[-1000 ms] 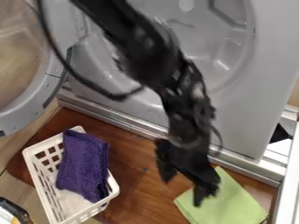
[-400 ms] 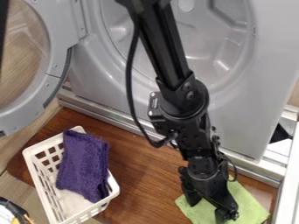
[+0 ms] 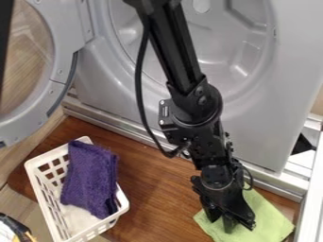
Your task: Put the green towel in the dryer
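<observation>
The green towel [image 3: 270, 218] lies on the brown wooden surface [image 3: 148, 182] in front of the dryer [image 3: 255, 127], with the black claw [image 3: 225, 225] down at it; I can't tell whether the claw is open or gripping the cloth. Over to the left, a purple towel [image 3: 91, 177] sits in a white basket [image 3: 39, 194], near the dryer's open door [image 3: 58, 85].

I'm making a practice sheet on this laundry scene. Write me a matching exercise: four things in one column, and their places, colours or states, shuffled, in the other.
Things:
1. Green towel
2. Purple cloth
3. Basket
4. Dryer door

Places, colours or states:
A. White, with openings in its walls
B. Swung open
C. On the brown wooden surface, below the gripper
D. Inside the container at the lower left

Right pairs: 1-C, 2-D, 3-A, 4-B
</observation>
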Available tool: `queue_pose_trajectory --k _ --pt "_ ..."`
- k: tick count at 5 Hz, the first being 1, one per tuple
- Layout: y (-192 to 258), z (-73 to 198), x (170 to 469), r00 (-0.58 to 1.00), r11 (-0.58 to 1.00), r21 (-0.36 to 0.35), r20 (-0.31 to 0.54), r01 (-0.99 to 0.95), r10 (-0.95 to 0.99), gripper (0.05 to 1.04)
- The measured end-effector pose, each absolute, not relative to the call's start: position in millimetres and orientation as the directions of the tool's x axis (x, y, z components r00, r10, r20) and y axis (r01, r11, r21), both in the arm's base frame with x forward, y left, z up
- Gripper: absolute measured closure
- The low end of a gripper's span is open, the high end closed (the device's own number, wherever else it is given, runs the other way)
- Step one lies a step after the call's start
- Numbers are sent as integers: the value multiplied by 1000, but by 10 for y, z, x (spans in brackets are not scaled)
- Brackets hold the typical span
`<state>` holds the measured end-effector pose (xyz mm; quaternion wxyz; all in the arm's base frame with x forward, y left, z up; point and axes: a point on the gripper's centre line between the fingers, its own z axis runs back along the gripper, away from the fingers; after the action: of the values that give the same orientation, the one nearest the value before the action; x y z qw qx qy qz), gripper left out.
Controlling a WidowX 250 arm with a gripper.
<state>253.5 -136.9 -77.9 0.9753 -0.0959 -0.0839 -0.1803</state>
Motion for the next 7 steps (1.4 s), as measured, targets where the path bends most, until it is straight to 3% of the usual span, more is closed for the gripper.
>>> queue_pose_trajectory --k 1,2,4,5,7 --pt "-1364 -759 2430 917 916 -114 160 385 -365 895" --pt "-1349 -680 2374 912 912 -96 147 400 -384 1012" --pt "-1308 -414 2404 903 909 -63 163 412 -398 1031" --pt "-1246 -122 2417 894 910 -29 201 414 -400 1031" --pt "-705 653 2480 910 962 45 315 270 -270 1032"
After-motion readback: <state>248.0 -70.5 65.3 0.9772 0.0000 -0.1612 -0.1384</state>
